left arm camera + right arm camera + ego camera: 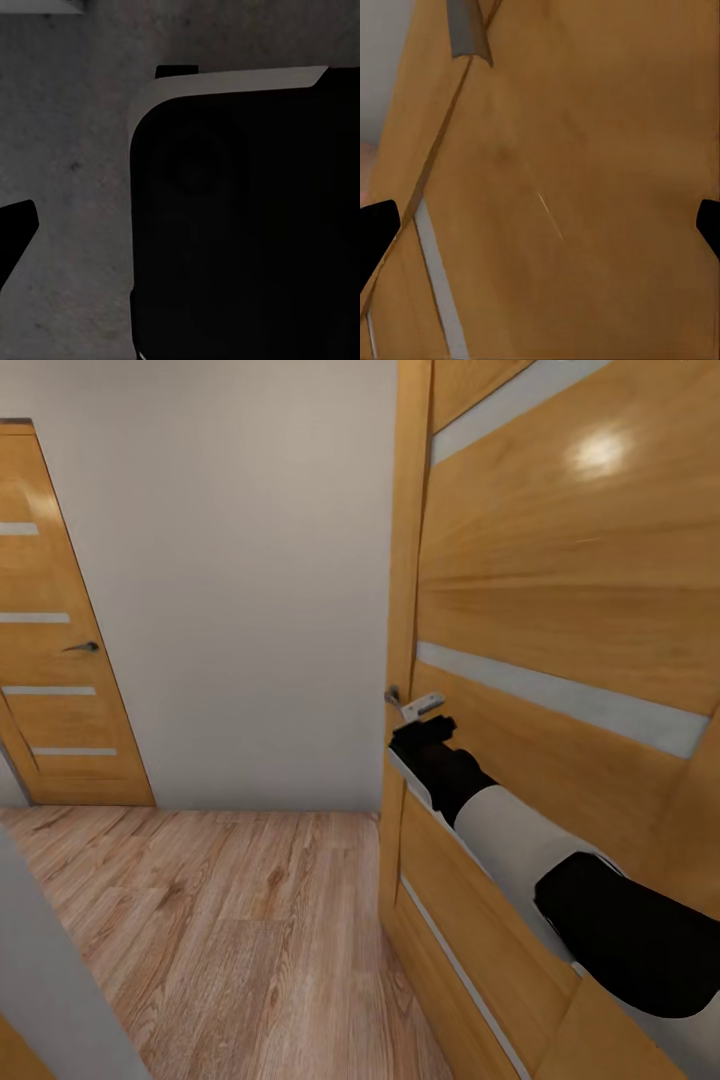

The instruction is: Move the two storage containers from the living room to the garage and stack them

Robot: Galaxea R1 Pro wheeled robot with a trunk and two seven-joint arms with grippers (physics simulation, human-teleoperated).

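Note:
The two storage containers are out of view. A honey-wood door (560, 590) with frosted strips stands close on the right in the head view. My right arm reaches along it, and my right gripper (425, 735) sits just under the door's metal lever handle (418, 706). In the right wrist view the door panel (585, 150) lies straight ahead, and my right gripper (540, 232) is open, its dark fingertips (375, 232) wide apart at the picture's edges with nothing between them. The left wrist view has one fingertip (15, 232) of my left gripper beside the robot's black body (240, 225), above a grey surface.
A second honey-wood door (60, 660) with a dark handle is shut at the far left. A plain white wall (250, 580) runs between the doors. Light wood-plank flooring (230, 920) stretches ahead. A grey-white wall corner (50, 980) juts in at the near left.

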